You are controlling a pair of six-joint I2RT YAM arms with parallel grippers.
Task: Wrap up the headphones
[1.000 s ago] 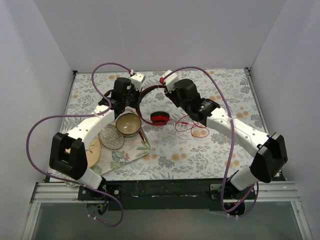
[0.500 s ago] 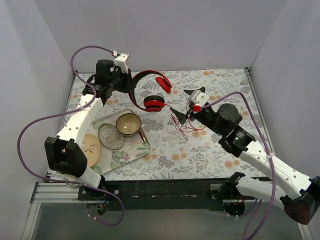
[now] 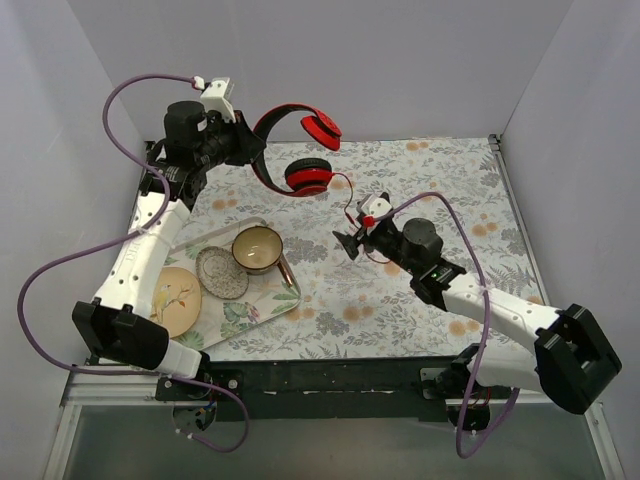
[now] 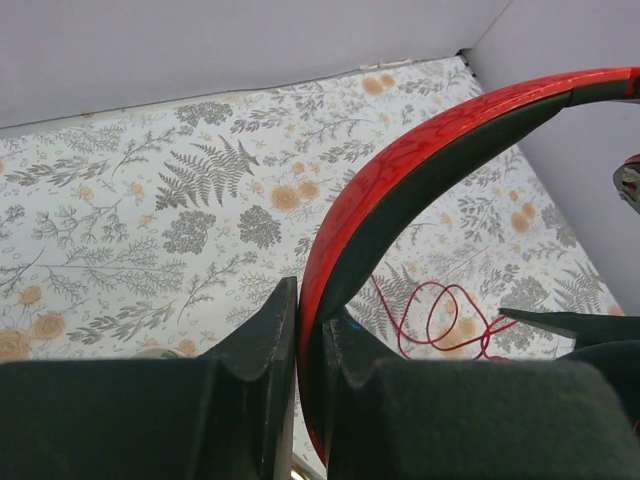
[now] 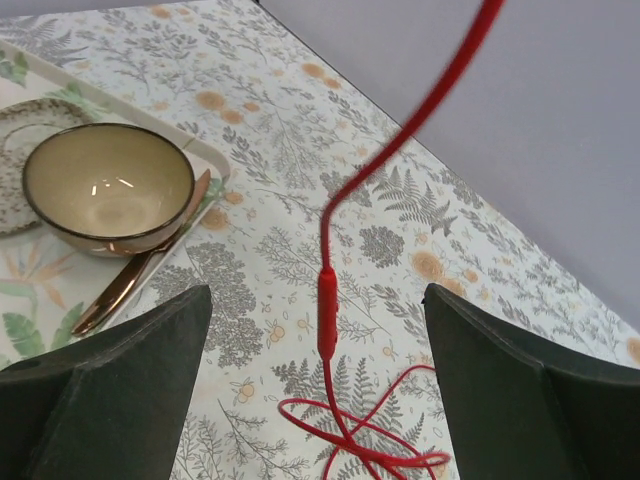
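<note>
The red headphones (image 3: 300, 150) hang in the air over the back of the table. My left gripper (image 3: 243, 150) is shut on their black-lined headband (image 4: 420, 150), which passes between the jaws of the left gripper (image 4: 310, 320). One ear cup (image 3: 322, 127) sits high and the other (image 3: 308, 177) lower. The thin red cable (image 3: 350, 205) drops from the lower cup to a loose coil (image 5: 370, 440) on the floral cloth. My right gripper (image 3: 350, 243) is open low over that coil. The cable's inline piece (image 5: 327, 310) hangs between the wide-apart jaws of the right gripper (image 5: 316, 295), touching neither.
A floral tray (image 3: 255, 305) at front left carries a gold-rimmed bowl (image 3: 257, 248), a glass saucer (image 3: 221, 272) and a spoon (image 3: 285, 268). A tan plate (image 3: 175, 300) lies beside it. White walls enclose the table on three sides.
The left arm lifted the headphones up and back to the left, pulling the cable up. The right gripper opened, left the headband and drew back toward the cable coil.
</note>
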